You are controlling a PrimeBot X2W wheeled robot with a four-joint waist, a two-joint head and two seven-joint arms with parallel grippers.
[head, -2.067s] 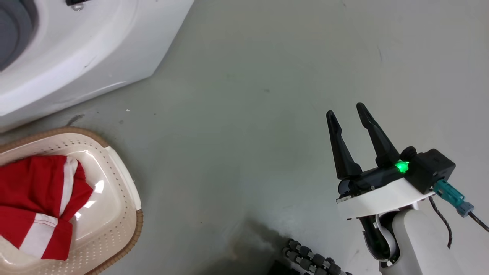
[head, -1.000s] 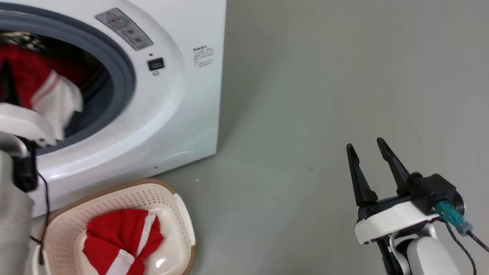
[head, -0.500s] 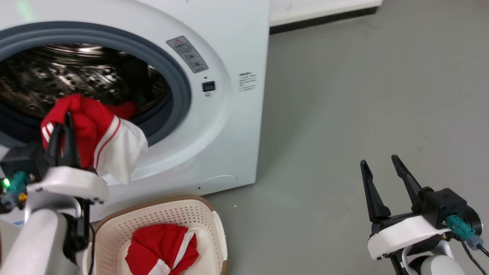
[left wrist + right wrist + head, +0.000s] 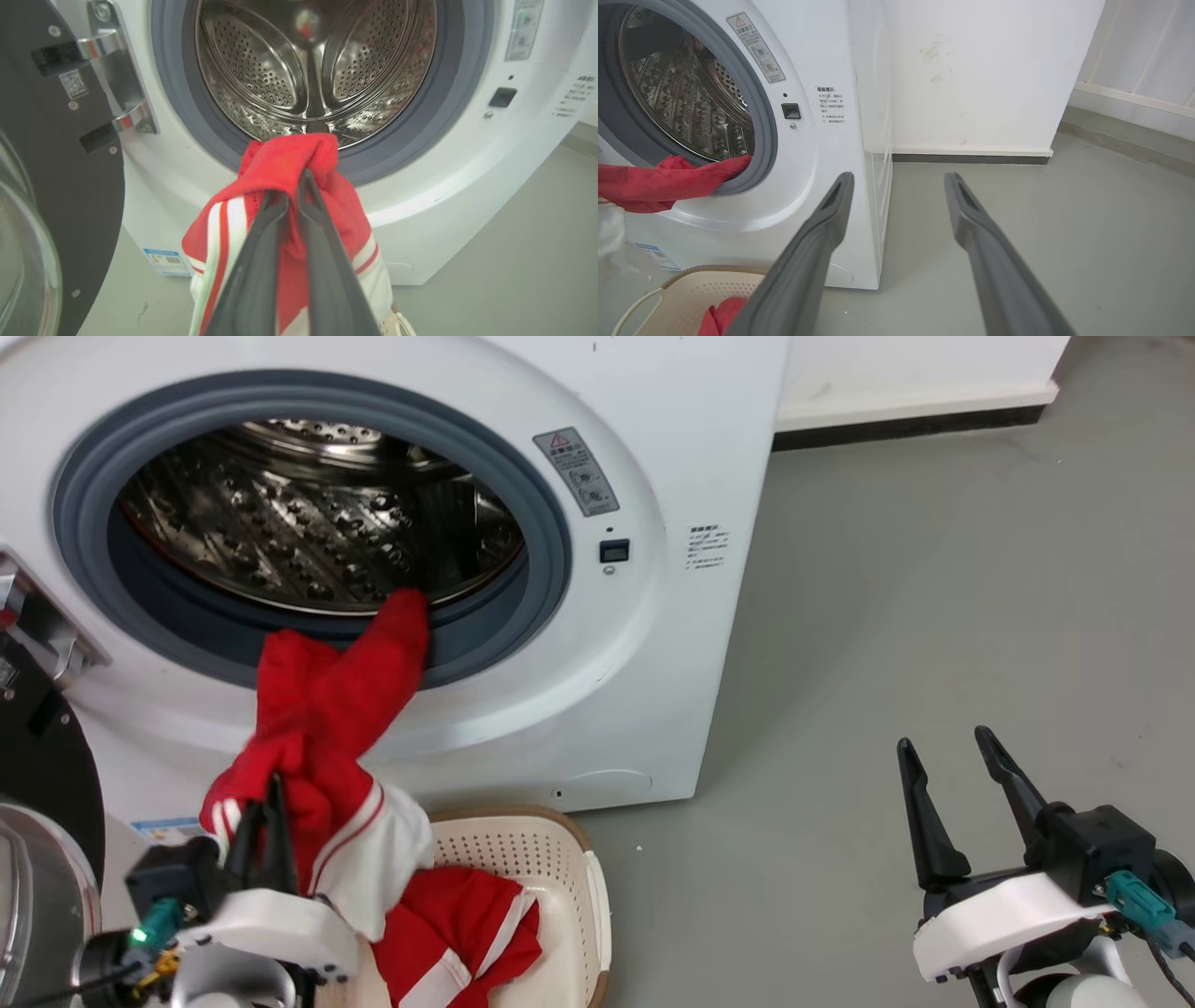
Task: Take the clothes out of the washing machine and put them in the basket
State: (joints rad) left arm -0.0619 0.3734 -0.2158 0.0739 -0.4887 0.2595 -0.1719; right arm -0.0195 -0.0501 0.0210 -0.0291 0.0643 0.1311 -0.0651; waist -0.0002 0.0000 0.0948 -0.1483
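The white washing machine (image 4: 672, 644) stands with its round grey-rimmed porthole open and its steel drum (image 4: 308, 523) bare inside. My left gripper (image 4: 264, 795) is shut on a red garment with white stripes (image 4: 327, 709); one end still trails over the porthole rim (image 4: 289, 149), the rest hangs above the basket (image 4: 569, 868). A second red striped garment (image 4: 467, 933) lies in that cream, brown-rimmed basket on the floor below the porthole. My right gripper (image 4: 948, 751) is open and holds nothing, over the bare floor to the right (image 4: 899, 179).
The machine's dark glass door (image 4: 42, 775) hangs open at the left, close to my left arm, hinge bracket (image 4: 117, 88) beside the porthole. Grey floor (image 4: 934, 597) stretches right of the machine to a white wall with a dark skirting (image 4: 906, 425).
The head camera has swung up and left, bringing the whole porthole into sight. My left gripper has drawn the red garment out of the drum and over the basket. The right gripper stays open.
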